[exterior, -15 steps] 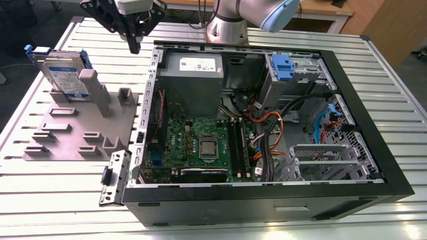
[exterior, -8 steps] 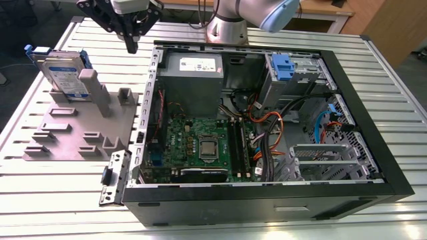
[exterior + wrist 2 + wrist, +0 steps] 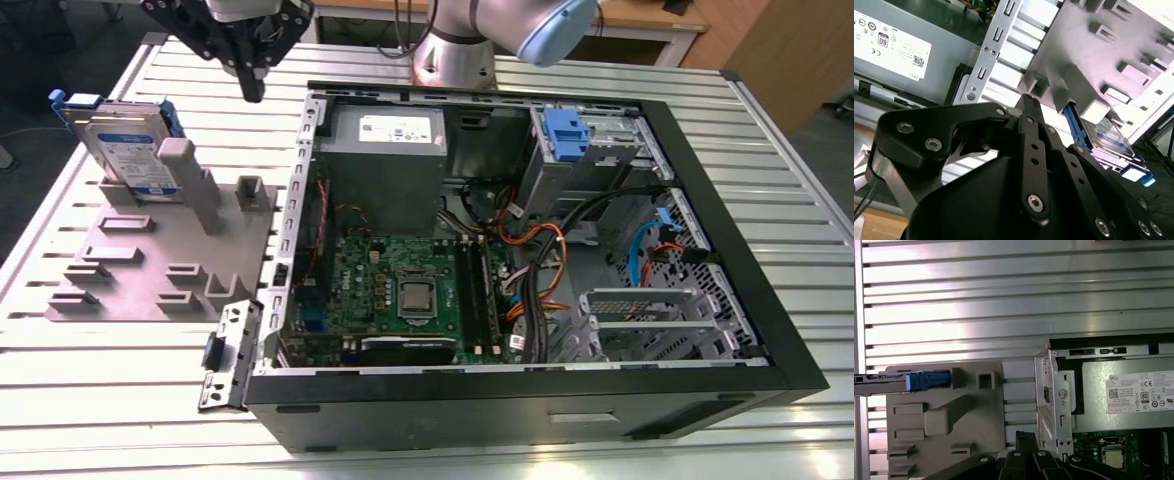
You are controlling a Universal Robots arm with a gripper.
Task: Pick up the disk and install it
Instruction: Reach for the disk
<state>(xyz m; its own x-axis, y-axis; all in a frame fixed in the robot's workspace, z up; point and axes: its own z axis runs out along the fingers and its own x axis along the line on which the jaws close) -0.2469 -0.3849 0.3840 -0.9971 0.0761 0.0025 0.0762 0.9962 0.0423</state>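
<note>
The disk [image 3: 124,147] stands on edge in a slot of the grey fixture plate [image 3: 134,270] at the exterior view's left; it is silver with a white-and-blue label and a blue bracket. The first wrist view shows the disk [image 3: 884,380] edge-on, and the second wrist view shows the disk [image 3: 1111,138] past the fixture posts. My gripper [image 3: 251,88] hangs above the table between the fixture and the computer case, to the disk's right and higher than it. Its black fingertips [image 3: 1026,101] meet with nothing between them, as the gripper [image 3: 1024,438] also shows in the first wrist view.
An open black computer case [image 3: 747,250] lies on the slatted metal table [image 3: 120,380]. Inside it are a grey power-supply box [image 3: 384,150], a motherboard [image 3: 400,290], loose cables [image 3: 534,240] and a drive cage with a blue latch [image 3: 565,135]. The arm's base [image 3: 454,55] stands behind the case.
</note>
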